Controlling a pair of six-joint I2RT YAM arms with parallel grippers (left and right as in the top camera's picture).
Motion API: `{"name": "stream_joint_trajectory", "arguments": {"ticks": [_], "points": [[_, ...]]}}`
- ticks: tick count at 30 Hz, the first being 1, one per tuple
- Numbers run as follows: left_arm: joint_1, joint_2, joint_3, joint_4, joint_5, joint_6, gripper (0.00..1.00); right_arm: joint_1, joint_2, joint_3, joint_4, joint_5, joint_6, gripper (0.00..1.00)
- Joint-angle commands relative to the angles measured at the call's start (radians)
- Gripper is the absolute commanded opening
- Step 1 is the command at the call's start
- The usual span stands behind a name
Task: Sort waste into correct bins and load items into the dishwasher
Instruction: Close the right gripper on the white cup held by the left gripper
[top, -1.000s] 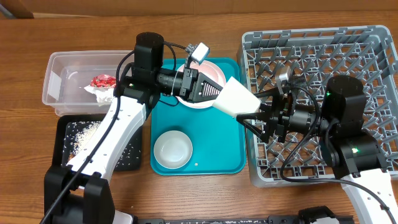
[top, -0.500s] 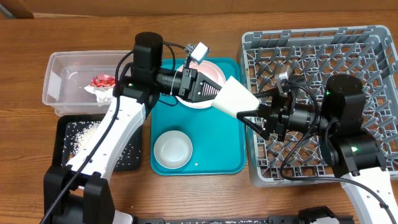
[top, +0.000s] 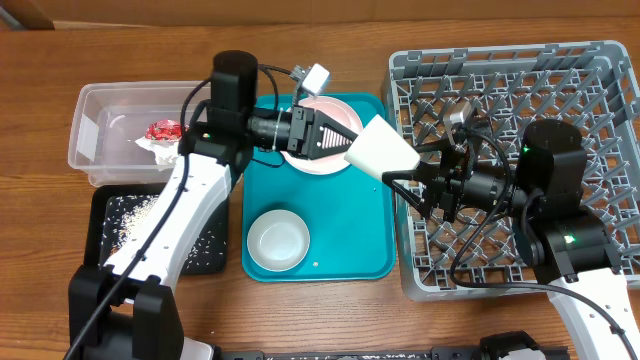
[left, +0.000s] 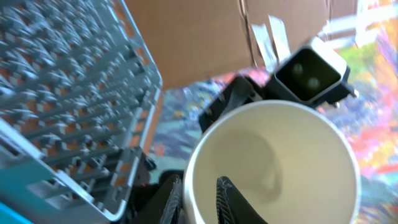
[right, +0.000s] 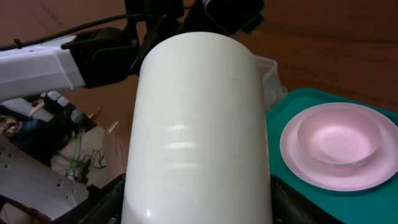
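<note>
A white cup (top: 382, 152) hangs in the air between my two arms, over the right edge of the teal tray (top: 350, 230). My left gripper (top: 352, 148) has let go of the cup, its fingers slightly open at the cup's mouth, as the left wrist view (left: 198, 193) shows. My right gripper (top: 403, 165) is shut on the cup, with its fingers on either side of the cup's narrow end; the cup (right: 199, 124) fills the right wrist view. A pale pink plate (top: 345, 112) lies at the tray's far end. A white bowl (top: 278, 241) sits at its near end. The grey dish rack (top: 520, 90) stands on the right.
The clear tub (top: 110, 110) at the far left holds the red wrapper (top: 165, 130) and the white napkin (top: 160, 148). The black tray (top: 215, 250) in front of it holds white grains (top: 135, 212). The left arm reaches over the teal tray.
The left gripper has opened slightly and let go of the cup. The right gripper has closed on the cup's narrow end.
</note>
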Motion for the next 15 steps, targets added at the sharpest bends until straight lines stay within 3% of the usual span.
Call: {"name": "stream_joint_trajectory", "arguments": {"ticks": [1,15], "points": [[0.048,0.001,0.010,-0.001,-0.065,0.026,0.20,-0.002,0.000,0.020,0.000,0.024,-0.003,0.63],[0.068,0.001,0.009,-0.056,-0.152,0.071,0.06,-0.002,0.000,0.020,0.004,0.081,0.024,0.61]]}}
